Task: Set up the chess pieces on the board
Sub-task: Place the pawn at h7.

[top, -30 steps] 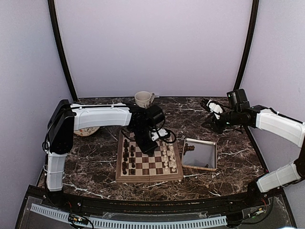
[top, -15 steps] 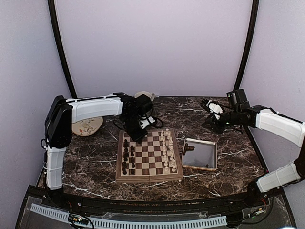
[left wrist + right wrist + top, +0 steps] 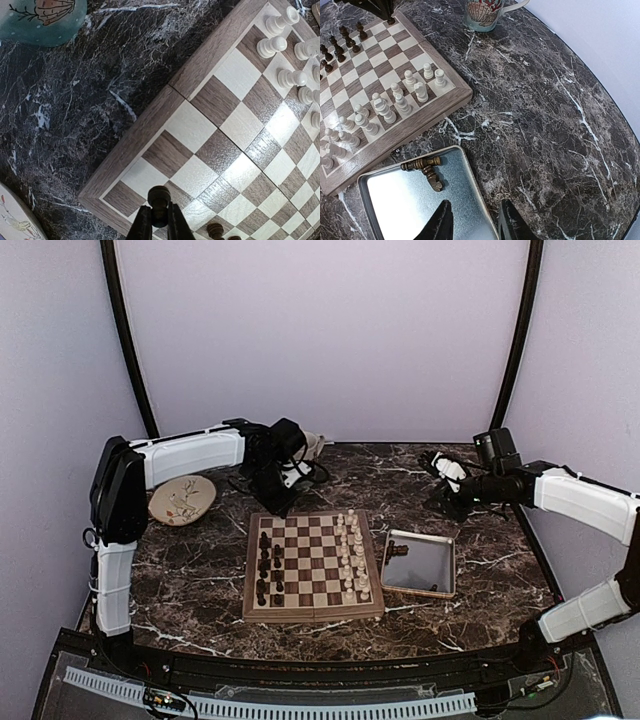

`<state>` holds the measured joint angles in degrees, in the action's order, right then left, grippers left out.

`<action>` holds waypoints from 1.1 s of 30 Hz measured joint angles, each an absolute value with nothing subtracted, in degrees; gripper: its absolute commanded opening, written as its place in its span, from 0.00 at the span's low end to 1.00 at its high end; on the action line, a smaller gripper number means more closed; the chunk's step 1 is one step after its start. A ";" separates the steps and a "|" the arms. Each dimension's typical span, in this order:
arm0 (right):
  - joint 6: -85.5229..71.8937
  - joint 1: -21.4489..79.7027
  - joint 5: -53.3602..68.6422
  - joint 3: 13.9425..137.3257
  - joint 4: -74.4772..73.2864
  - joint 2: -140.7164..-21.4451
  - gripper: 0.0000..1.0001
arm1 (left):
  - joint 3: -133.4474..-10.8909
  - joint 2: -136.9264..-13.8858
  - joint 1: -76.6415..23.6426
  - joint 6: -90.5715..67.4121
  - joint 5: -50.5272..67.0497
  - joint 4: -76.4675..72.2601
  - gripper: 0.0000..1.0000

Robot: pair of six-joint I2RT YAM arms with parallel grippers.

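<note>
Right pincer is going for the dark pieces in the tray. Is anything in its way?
Nothing visible. The right pincer hangs open and empty over the tray, and the dark pieces lie uncovered on the metal just ahead of its fingers, with only bare tray between.

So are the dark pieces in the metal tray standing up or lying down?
Lying down: the dark pieces rest on their sides on the floor of the metal tray.
</note>
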<state>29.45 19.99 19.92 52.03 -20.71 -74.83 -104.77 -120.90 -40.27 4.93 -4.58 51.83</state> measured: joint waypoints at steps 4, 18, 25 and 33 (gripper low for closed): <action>29.54 19.99 19.88 52.03 -20.82 -75.05 0.32 | -105.32 -121.08 -40.25 4.86 -5.04 51.77 0.08; 29.74 19.99 19.86 52.03 -21.08 -75.46 0.32 | -105.32 -124.22 -40.01 4.47 -6.81 52.07 0.08; 29.76 19.99 19.86 52.03 -21.15 -75.55 0.33 | -105.32 -124.33 -39.83 3.75 -7.92 52.38 0.16; 29.78 19.99 19.86 52.03 -21.47 -75.57 0.33 | -105.32 -124.62 -39.75 3.38 -7.99 52.42 0.25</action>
<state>29.78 19.99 19.86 52.03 -21.47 -75.57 -105.32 -124.62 -39.75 3.38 -7.99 52.42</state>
